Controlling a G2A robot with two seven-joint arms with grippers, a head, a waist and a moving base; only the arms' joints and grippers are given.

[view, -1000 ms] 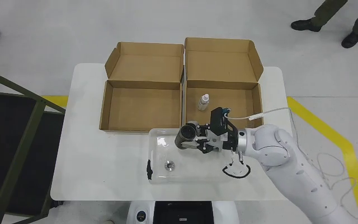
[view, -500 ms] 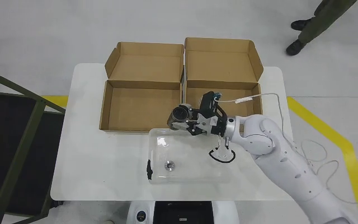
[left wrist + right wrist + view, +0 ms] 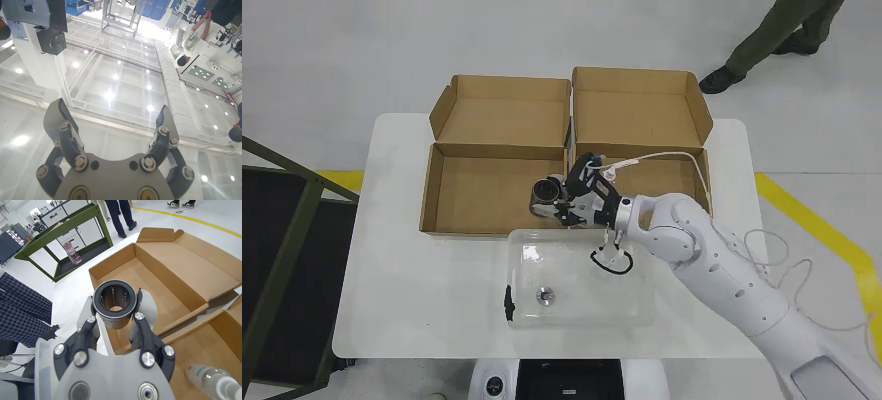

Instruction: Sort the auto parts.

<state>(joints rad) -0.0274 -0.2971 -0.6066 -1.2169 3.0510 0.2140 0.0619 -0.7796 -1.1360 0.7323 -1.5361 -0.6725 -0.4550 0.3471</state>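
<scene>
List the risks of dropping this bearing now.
1. The bearing hangs close to a wall of the left box; released here, it may clip the wall and bounce out.
2. The right gripper holds it by its round side, so it might slip from the jaws early.
3. The cable loop dangling over the tray could snag its rim.

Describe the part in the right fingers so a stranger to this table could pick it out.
On the white table, find the left cardboard box, open beside its twin. Above its edge nearest that twin, the right gripper is shut on a black cylinder. Unlike the clear bottle and the small metal disc, it is hollow, with rows of tiny bright dots inside.
</scene>
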